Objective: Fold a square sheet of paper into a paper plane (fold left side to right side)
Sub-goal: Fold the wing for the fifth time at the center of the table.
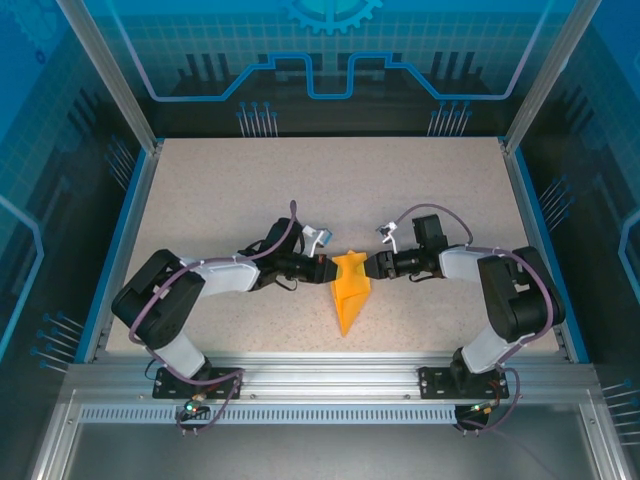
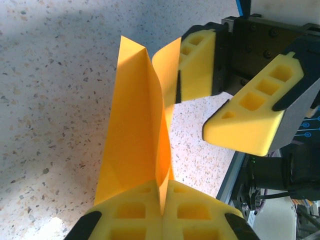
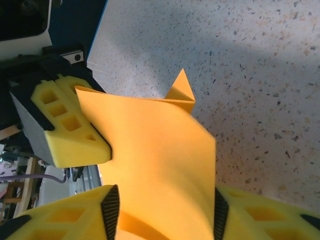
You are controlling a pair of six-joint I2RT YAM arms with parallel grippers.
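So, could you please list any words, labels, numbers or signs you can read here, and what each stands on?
None can be read. The folded orange paper is plain, and the back panel bears a gear graphic and lines without lettering.

Black joints, pale grey shells on left arm (image 1: 215,275) and right arm (image 1: 465,262). Mauve cables (image 1: 432,207) looped alongside. Black base plates (image 1: 205,374) at the near edge. Yellow pocketed pads (image 2: 135,215), black-backed, on left end effector (image 1: 328,268) and right end effector (image 1: 372,266).
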